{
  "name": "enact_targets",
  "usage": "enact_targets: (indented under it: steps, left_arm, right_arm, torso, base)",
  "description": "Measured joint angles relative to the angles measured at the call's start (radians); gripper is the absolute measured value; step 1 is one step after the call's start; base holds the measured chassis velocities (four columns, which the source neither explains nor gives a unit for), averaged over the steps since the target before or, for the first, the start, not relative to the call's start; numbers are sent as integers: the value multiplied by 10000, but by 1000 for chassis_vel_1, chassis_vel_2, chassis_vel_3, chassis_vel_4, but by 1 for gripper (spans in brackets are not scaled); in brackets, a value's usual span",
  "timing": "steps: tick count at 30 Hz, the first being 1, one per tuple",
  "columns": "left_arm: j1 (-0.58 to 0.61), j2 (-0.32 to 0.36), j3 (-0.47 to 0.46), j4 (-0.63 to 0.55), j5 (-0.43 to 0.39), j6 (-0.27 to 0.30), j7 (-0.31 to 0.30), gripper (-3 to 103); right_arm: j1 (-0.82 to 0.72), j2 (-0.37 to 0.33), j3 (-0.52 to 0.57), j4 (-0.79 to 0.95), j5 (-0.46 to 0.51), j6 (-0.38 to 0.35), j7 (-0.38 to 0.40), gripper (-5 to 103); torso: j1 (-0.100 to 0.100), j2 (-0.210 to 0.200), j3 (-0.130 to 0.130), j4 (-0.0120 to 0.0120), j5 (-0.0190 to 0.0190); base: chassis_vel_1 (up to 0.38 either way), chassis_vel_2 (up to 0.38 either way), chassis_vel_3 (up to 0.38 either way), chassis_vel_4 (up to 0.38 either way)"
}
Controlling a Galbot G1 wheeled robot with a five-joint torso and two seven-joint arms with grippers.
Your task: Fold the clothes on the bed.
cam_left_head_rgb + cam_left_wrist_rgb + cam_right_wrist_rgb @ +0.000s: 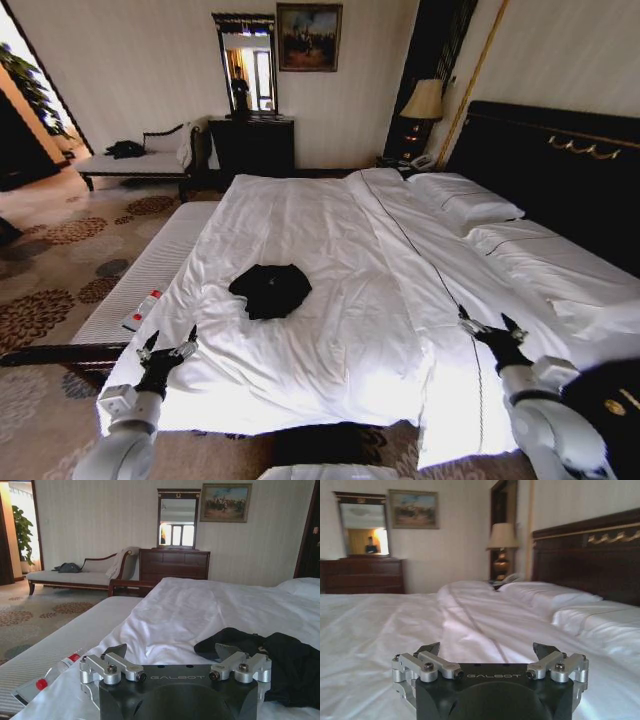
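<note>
The clothes (270,290) lie as a crumpled black heap on the white duvet of the bed (340,240), a little left of its middle. From the left wrist the clothes (280,660) show just beyond the open left gripper (172,652). In the head view that left gripper (168,345) hovers over the bed's near left corner, holding nothing, well short of the heap. My right gripper (492,325) is open too, above the duvet's near right part. In its own wrist view, the right gripper (487,650) faces bare white sheet.
A white bench (150,270) with a red-capped tube (142,308) runs along the bed's left side. Pillows (470,200) and a dark headboard (560,170) stand at the right. A dark dresser (250,145), chaise (140,160) and lamp (422,105) line the far wall.
</note>
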Motion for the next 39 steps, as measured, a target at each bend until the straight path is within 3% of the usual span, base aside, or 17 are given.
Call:
enact_targets:
  steps: [4, 5, 7, 9, 10, 12, 14, 18, 26, 28, 30, 39]
  left_arm:
    - [10, -25, 30, -4, 58, -1, 0, 99]
    - [-2, -26, 92, -4, 122, 7, -4, 99]
    - [-14, -26, 115, -4, 144, 16, -9, 99]
    - [-82, -34, 228, -7, 234, 76, -50, 99]
    - [-82, -34, 228, -7, 234, 76, -50, 99]
    - [-104, -50, 294, -52, 313, 125, -88, 99]
    - [-81, -61, 305, -93, 350, 143, -100, 99]
    - [30, -105, 238, -108, 428, 150, -109, 99]
    - [258, -163, 152, -131, 480, 122, -107, 99]
    - [227, -176, 251, -149, 466, 167, -152, 99]
    - [211, -176, 277, -156, 450, 195, -174, 99]
    - [213, -107, 373, -249, 529, 272, -239, 99]
  right_arm:
    - [140, -800, -99, 79, 1268, -558, 69, 100]
    - [300, -1287, -170, 211, 2419, -1067, 95, 100]
    - [393, -1450, -216, 256, 2872, -1244, 115, 100]
    - [945, -1987, -480, 375, 4786, -2024, 241, 100]
    - [945, -1987, -480, 375, 4786, -2024, 241, 100]
    - [1564, -2321, -866, 355, 6333, -2552, 411, 100]
    - [2024, -2507, -1179, 222, 7186, -3041, 472, 100]
    - [2967, -2771, -2061, -235, 8007, -3582, 537, 100]
    - [4340, -2824, -3314, -793, 8854, -3905, 860, 100]
    - [4917, -2829, -3768, -1122, 9343, -4384, 954, 100]
    - [5055, -2829, -3878, -1209, 9412, -4492, 960, 100]
    - [7292, -2409, -6221, -2938, 9476, -4675, 1267, 100]
  torso:
    - [0, 0, 0, 1, 0]
    - [0, 0, 0, 0, -1]
    - [0, 0, 0, -1, -1]
    - [0, 0, 0, 0, -2]
    - [0, 0, 0, 0, -2]
    - [0, 0, 0, 0, -3]
    - [1, 0, 0, 0, -2]
    - [0, 0, 0, 1, 0]
    - [0, 0, 0, 1, -1]
    - [0, 0, 0, 0, -2]
    - [0, 0, 0, 0, -1]
    - [1, 0, 0, 0, 0]
  base:
    - [0, 0, 0, 0]
    - [0, 0, 0, 0]
    - [0, 0, 0, 0]
    - [0, 0, 0, 0]
    - [0, 0, 0, 0]
    - [0, 0, 0, 0]
    - [0, 0, 0, 0]
    - [0, 0, 0, 0]
    - [0, 0, 0, 0]
    - [0, 0, 0, 0]
    - [0, 0, 0, 0]
    - [0, 0, 0, 0]
